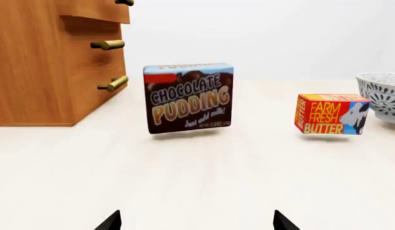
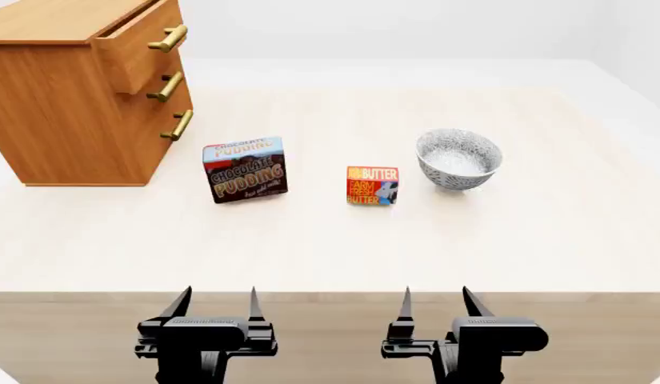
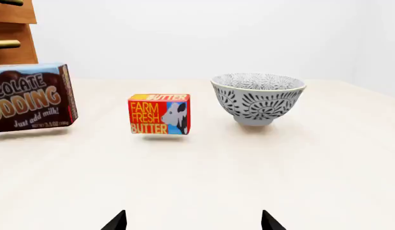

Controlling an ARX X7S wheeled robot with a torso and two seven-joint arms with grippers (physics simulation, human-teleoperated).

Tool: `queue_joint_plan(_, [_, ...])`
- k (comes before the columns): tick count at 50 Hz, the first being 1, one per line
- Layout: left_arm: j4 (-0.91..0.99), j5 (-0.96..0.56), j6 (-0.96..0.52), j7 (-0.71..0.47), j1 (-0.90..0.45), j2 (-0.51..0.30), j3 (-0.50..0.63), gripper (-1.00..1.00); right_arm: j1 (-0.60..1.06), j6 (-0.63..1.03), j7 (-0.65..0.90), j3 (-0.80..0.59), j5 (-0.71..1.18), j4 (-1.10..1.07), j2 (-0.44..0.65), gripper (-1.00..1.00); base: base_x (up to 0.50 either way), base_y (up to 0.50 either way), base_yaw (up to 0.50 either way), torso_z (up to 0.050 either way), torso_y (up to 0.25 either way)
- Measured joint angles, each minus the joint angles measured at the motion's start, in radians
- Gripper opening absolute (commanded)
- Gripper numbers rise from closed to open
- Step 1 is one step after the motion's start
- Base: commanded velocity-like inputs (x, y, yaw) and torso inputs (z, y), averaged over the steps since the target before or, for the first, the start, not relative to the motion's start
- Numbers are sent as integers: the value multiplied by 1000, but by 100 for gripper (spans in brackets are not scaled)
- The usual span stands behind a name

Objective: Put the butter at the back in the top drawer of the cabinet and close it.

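The butter [image 2: 373, 186] stands on the surface [image 2: 543, 240] between pudding [image 2: 246, 170] and bowl [image 2: 459, 160], at eleven o'clock from the right claw [image 2: 434, 300], the nearer one. Both claws, the left [image 2: 220, 300] too, are spread and empty. The top drawer [image 2: 143, 44] looks slightly open, though I can't be sure.

On the surface [image 2: 522, 240] stood one cabinet [image 2: 63, 104] with three drawers, each bearing one brass handle. There was one butter box [image 2: 373, 186], one pudding box [image 2: 246, 170] and one patterned bowl [image 2: 459, 159]. Two tools showed.

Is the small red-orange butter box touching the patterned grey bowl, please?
No, the butter stands apart from the bowl.
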Motion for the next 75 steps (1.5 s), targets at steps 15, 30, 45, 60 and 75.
queue_joint_plan(15, [0,-39,-2,-33,-3,-30,32,100,5,14,43,-34,29,-2,29,100,0,27,0,0,0])
queue_joint_plan(30, [-2,-78,-12,-60,-8,-57,61,100,8,20,82,-67,53,-2,57,100,0,500,0,0,0])
queue_joint_plan(45, [3,-106,-29,-82,-10,-80,79,100,7,26,105,-93,73,-10,76,100,0,310,0,21,0])
queue_joint_plan(60, [64,-131,-82,-114,-19,-100,91,100,10,94,133,-111,86,-77,104,100,0,0,0,50,0])
queue_joint_plan(75, [257,-185,-258,-145,-58,-139,86,100,36,290,164,-115,102,-256,141,100,0,0,0,50,0])
